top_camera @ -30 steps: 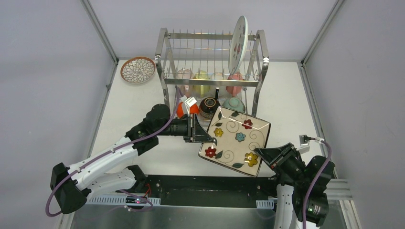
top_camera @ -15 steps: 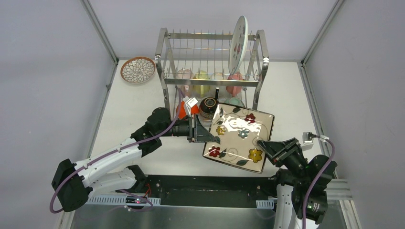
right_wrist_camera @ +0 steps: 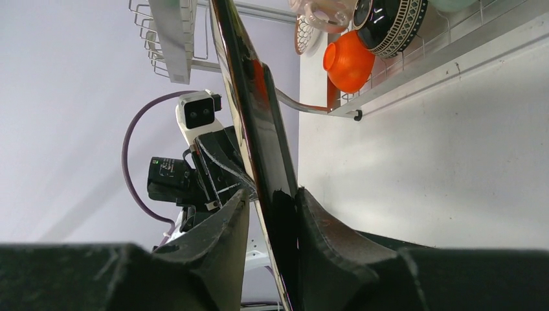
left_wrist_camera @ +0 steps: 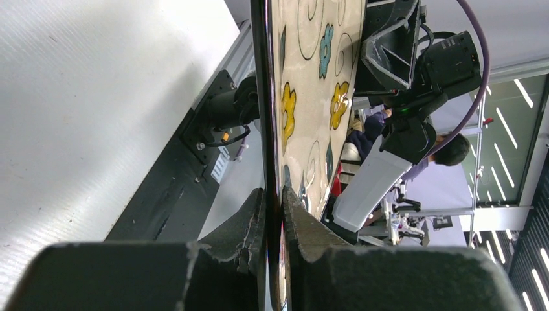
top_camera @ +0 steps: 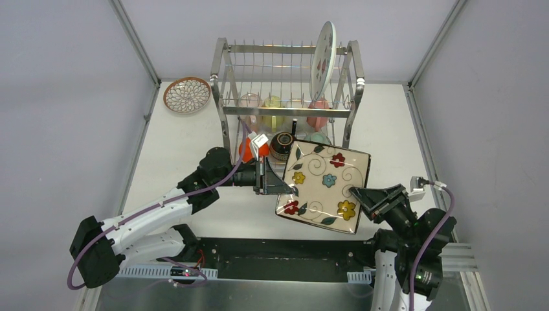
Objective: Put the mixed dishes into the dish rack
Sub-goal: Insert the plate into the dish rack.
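Observation:
The square floral plate (top_camera: 324, 184) hangs tilted in the air in front of the dish rack (top_camera: 285, 48). My left gripper (top_camera: 280, 188) is shut on its left edge; the left wrist view shows the fingers (left_wrist_camera: 304, 227) pinching the rim of the plate (left_wrist_camera: 317, 78). My right gripper (top_camera: 358, 194) straddles the plate's right edge. In the right wrist view one finger (right_wrist_camera: 317, 220) touches the plate (right_wrist_camera: 259, 123) and a gap shows on the other side. The white strawberry plate (top_camera: 324, 55) stands in the upper slots. The petal-pattern plate (top_camera: 186, 94) lies on the table at the far left.
On the rack's lower level sit the orange bowl (top_camera: 249, 149), brown bowl (top_camera: 283, 144), mint bowl (top_camera: 317, 137) and pastel cups (top_camera: 272, 103). The rack's front posts stand just behind the held plate. Grey walls close in both sides of the table (top_camera: 181, 149).
The left gripper has held the floral plate about in place. The right gripper has stayed at the plate's right edge and now straddles it.

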